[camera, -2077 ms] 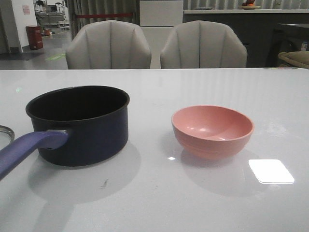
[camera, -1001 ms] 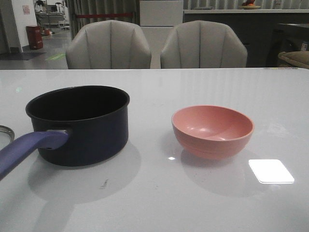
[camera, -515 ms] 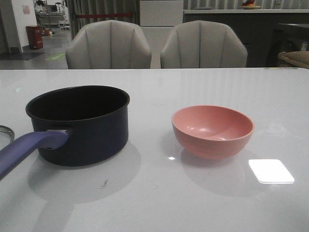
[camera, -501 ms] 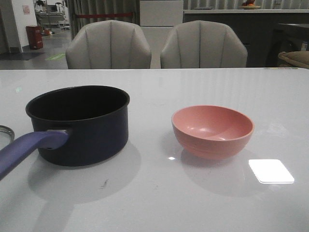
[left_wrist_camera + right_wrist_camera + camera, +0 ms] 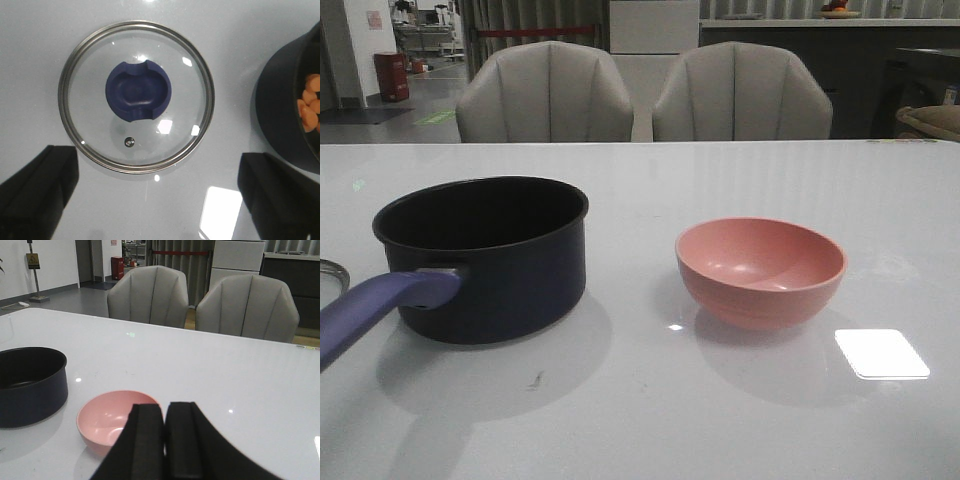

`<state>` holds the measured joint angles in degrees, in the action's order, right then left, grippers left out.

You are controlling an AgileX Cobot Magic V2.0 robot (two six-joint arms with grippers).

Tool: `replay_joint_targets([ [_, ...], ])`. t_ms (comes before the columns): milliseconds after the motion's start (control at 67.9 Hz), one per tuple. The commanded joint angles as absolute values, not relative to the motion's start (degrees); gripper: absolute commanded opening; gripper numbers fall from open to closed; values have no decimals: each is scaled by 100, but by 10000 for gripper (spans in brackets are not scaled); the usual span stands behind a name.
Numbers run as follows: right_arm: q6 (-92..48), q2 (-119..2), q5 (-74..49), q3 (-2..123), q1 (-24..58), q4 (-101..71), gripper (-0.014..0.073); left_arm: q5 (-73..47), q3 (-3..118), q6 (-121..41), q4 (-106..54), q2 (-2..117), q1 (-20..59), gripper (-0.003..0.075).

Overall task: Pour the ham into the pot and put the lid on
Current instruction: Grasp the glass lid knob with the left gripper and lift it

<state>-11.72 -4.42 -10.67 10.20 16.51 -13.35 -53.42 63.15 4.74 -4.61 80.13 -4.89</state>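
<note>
The dark navy pot with its purple-blue handle stands at the table's left; it also shows in the right wrist view. In the left wrist view the orange-pink ham lies inside the pot. The glass lid with its blue knob lies flat on the table beside the pot; only its rim shows at the front view's left edge. My left gripper hangs open above the table just short of the lid. My right gripper is shut and empty, above the table near the pink bowl.
The empty pink bowl sits right of the pot; it also shows in the right wrist view. Two grey chairs stand behind the table's far edge. A bright light reflection lies on the white tabletop.
</note>
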Motion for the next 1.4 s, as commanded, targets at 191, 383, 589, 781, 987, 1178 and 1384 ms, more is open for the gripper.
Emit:
replay_joint_targets([
  [191,-1212,-510,-575,1170,1653,-1289,150,-5776,7439,40,-658,9243,-746,691],
  [383,-1212,-510,-575,1170,1653,-1289,150,-6035,7889,0,-636,10001,-746,691],
  [589,-1212,-510,-575,1170,1653,-1289,150,-6061,8091,-78,-575,10490,-746,691],
  [781,-1212,-510,-575,1170,1653,-1289,150,-6048,8208,-92,-547,10838,-746,691],
  [987,-1212,-510,-575,1170,1653,-1289,150,-6028,8232,-92,-547,10946,-746,690],
  [1178,-1212,-510,-575,1170,1653,-1289,150,-6077,8232,-92,-547,10980,-746,649],
  [1384,-1212,-510,-575,1170,1653,-1289,150,-6095,8232,-92,-570,10980,-746,447],
])
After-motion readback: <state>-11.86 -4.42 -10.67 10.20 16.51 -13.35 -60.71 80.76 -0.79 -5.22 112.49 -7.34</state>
